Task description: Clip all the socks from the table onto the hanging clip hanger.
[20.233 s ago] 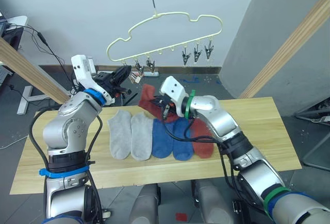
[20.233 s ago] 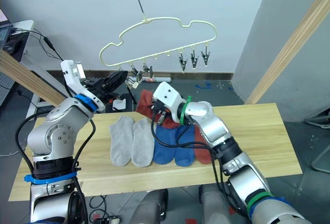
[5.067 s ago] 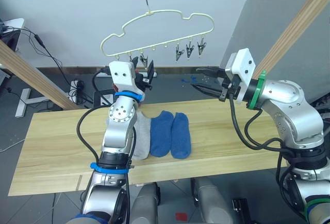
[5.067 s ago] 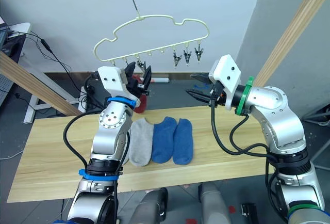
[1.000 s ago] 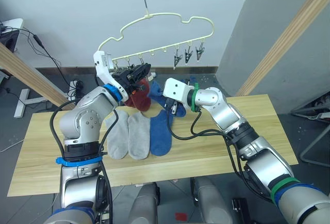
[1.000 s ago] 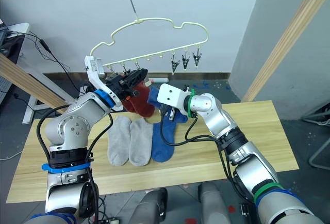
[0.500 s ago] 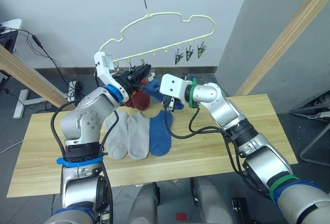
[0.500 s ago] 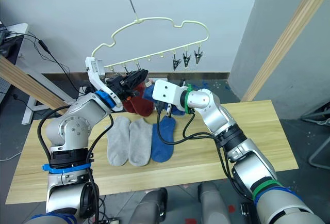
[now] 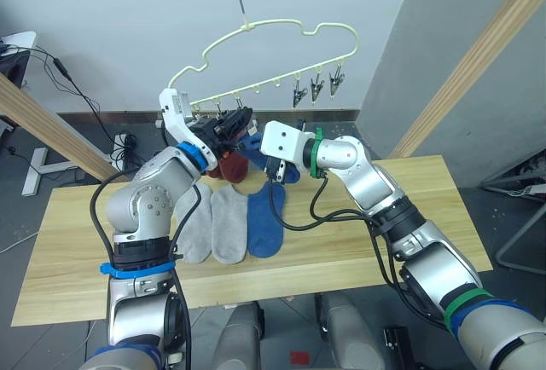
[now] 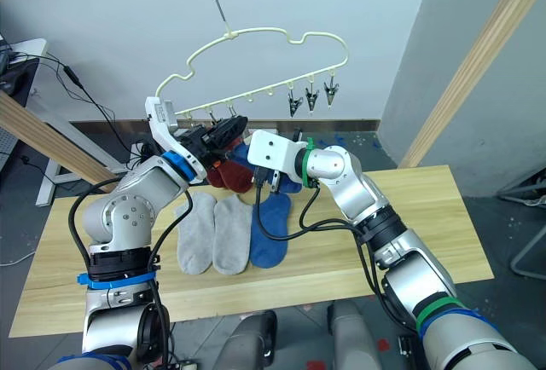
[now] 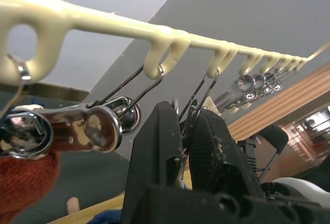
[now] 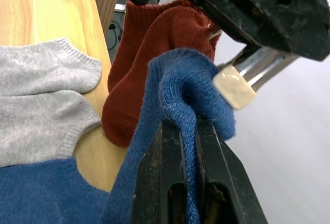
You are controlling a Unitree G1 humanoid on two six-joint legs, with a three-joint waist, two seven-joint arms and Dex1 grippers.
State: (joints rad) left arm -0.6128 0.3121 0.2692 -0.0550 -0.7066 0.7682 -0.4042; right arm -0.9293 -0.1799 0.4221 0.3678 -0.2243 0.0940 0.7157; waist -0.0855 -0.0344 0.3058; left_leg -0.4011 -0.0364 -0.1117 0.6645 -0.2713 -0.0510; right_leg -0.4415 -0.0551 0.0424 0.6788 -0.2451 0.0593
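**A blue sock goes up to the clips**

The right gripper (image 12: 188,131) is pinching a blue sock (image 12: 178,87) by a fold near its open end. It holds the sock up near the middle of the head camera picture, just under the clip hanger (image 9: 264,54). The rest of the sock hangs down loose.

The left gripper (image 11: 183,126) is squeezed shut on a small metal clip (image 11: 196,97) on the hanger bar, and I think this is to press the clip open. Next to it, a red sock (image 9: 229,165) already hangs from a clip.

On the table (image 9: 77,242), in the lower middle of the picture, two grey socks (image 9: 212,221) and one more blue sock (image 9: 266,221) lie flat in a row.

The sock is soft, light and floppy. It will bend and sag, so only the pinched part stays where it is put. The thick edge by the opening is a good place to hold, because it is firmer. The clip is tiny, so the fold may slip past it.
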